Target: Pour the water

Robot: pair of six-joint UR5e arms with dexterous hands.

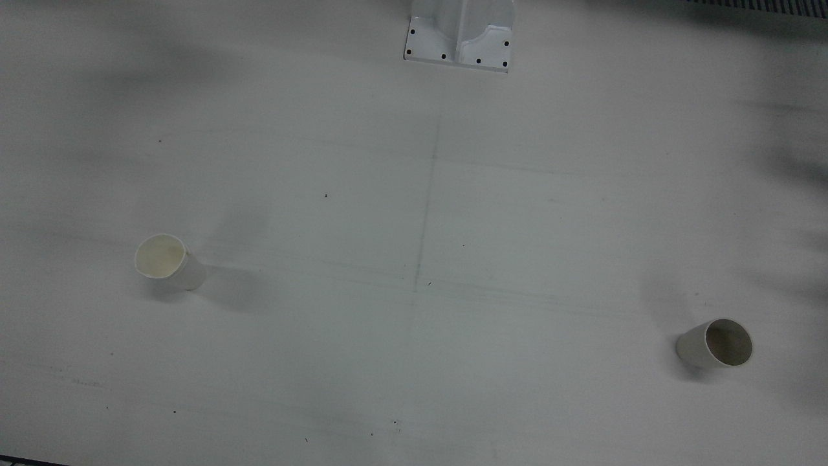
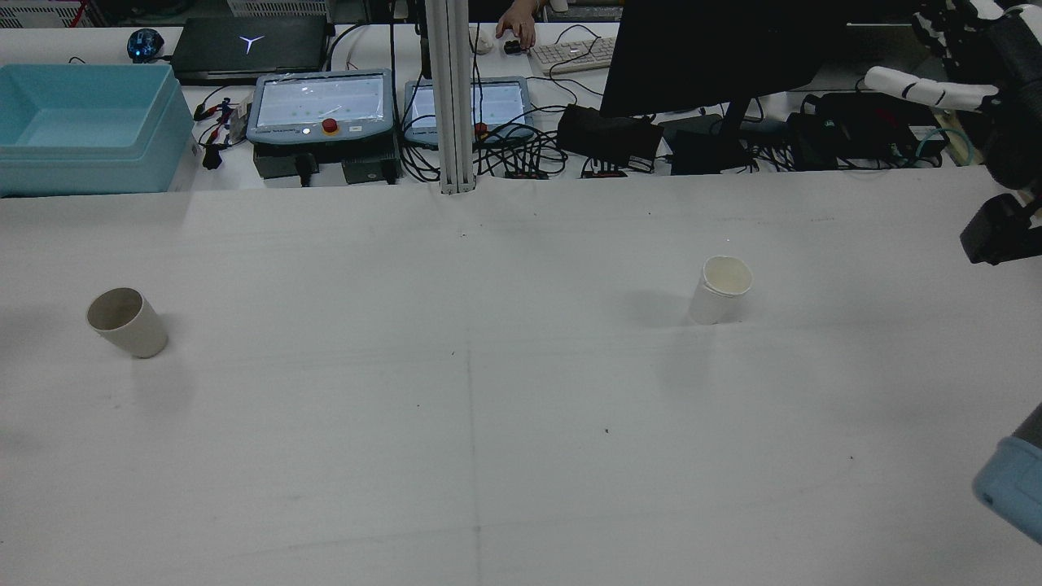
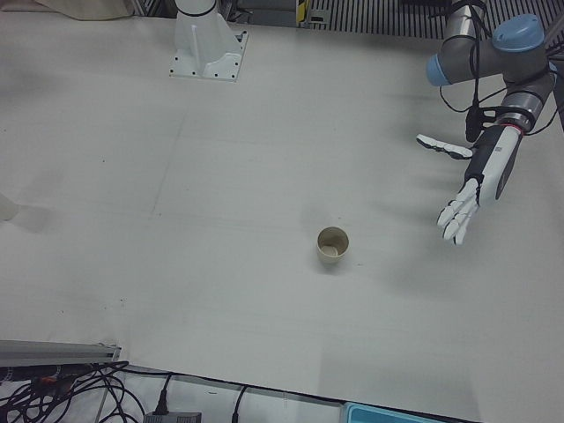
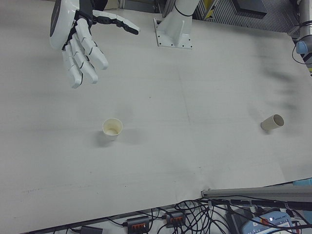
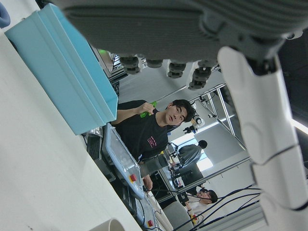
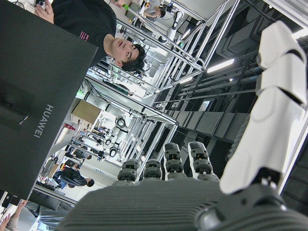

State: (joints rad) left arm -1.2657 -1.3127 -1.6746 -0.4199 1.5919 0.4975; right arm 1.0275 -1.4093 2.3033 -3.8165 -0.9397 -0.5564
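A white paper cup (image 1: pixel 169 262) stands upright on the white table (image 1: pixel 414 194), on my right arm's side; it also shows in the rear view (image 2: pixel 720 290) and the right-front view (image 4: pixel 112 128). A beige cup (image 1: pixel 715 343) stands upright on my left arm's side, also seen in the rear view (image 2: pixel 127 322) and the left-front view (image 3: pixel 333 246). My left hand (image 3: pixel 476 187) is open, fingers spread, raised well to the side of the beige cup. My right hand (image 4: pixel 74 36) is open and empty, high above the table behind the white cup.
An arm pedestal (image 1: pixel 459 37) stands at the table's robot-side edge. A blue bin (image 2: pixel 81 122), control pendants (image 2: pixel 321 106), a dark monitor (image 2: pixel 708 57) and cables lie beyond the far edge. The right arm's blue joint (image 2: pixel 1009 488) shows at the rear view's lower right.
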